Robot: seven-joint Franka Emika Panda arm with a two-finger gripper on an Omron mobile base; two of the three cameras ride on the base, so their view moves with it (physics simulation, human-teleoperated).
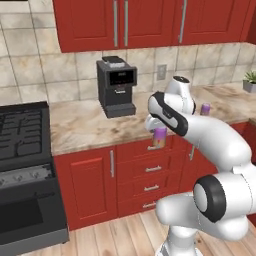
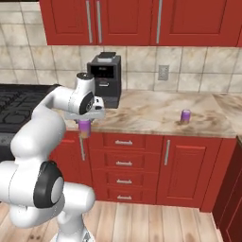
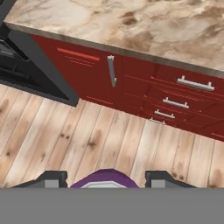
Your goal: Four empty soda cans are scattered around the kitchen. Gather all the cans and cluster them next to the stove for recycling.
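Beige countertop (image 2: 156, 113) edge: gripper (image 2: 85, 125) clamped on purple can (image 2: 85, 127), off surface

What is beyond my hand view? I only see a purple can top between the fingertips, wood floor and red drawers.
Observer: The gripper holds that purple can in the air just in front of the counter edge, above the floor.
Operator: Any other cans around?
Observer: A second purple can stands upright on the counter, toward its right end.
Operator: What stands between me and the stove?
Observer: A dark coffee machine sits at the back of the counter; the stove lies left of it, with open countertop beside it.
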